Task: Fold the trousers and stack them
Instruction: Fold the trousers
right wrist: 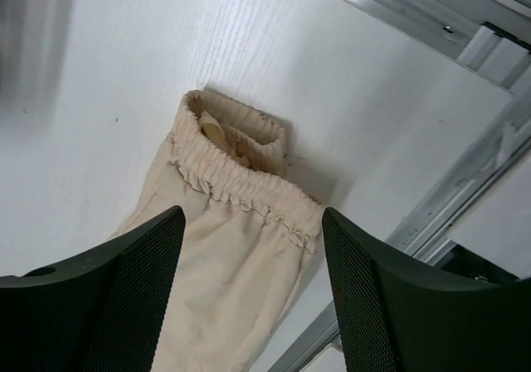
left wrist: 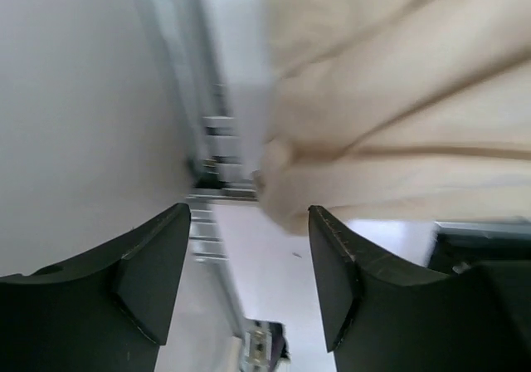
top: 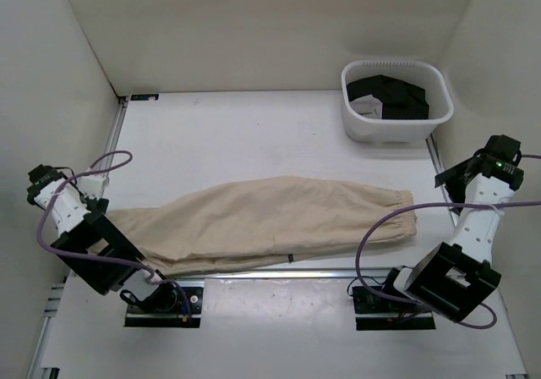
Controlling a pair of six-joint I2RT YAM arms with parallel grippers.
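On the trousers (top: pixel 262 222) sits a dark tag (top: pixel 289 258), too small to read.

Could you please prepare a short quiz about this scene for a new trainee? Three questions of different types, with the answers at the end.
1. True or false: the left gripper is shut on the trousers.
2. What lies in the white basket? A) black garments B) a second pair of beige trousers C) nothing
3. Short answer: which gripper is nearest the gathered cuffs?

Key: 1 false, its fingers stand apart and hold nothing; 2 A; 3 the right gripper, also open.
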